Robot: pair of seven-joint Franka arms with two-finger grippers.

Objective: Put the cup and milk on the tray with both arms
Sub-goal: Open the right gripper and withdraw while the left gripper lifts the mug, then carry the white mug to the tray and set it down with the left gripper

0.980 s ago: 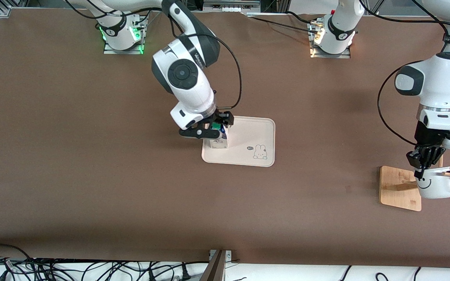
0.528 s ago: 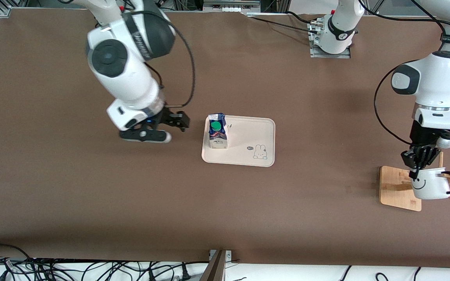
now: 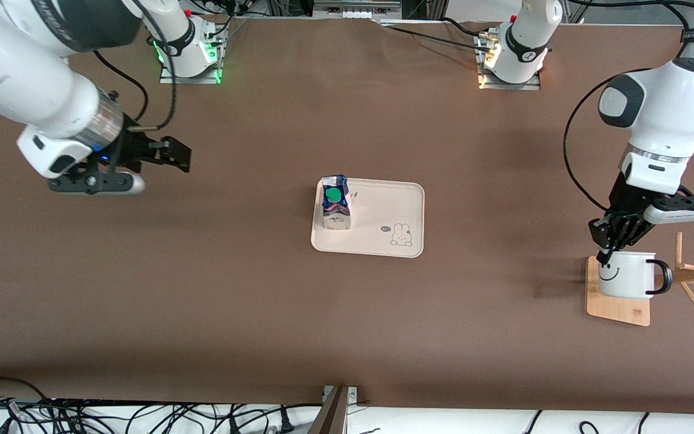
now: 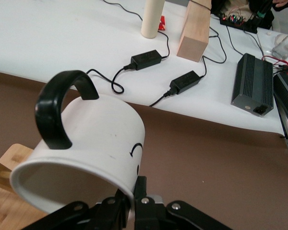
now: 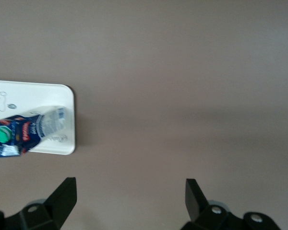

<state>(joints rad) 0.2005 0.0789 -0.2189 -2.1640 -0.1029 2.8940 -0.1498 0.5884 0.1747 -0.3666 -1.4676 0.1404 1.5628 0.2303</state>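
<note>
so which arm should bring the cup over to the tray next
Left. The left gripper is shut on the cup over the wooden rack base; the right gripper hangs open, away from the tray.

Blue-white gable-top milk carton [image 3: 335, 202] stands on cream rectangular tray [image 3: 383, 208], frame centre. White enamel smiley mug [image 3: 627, 275] over square wooden rack base [image 3: 617, 304], lower-right of frame.

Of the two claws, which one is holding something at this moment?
The left claw, over the wooden rack base, is shut on the cup rim. The right claw is open and holds nothing.
</note>
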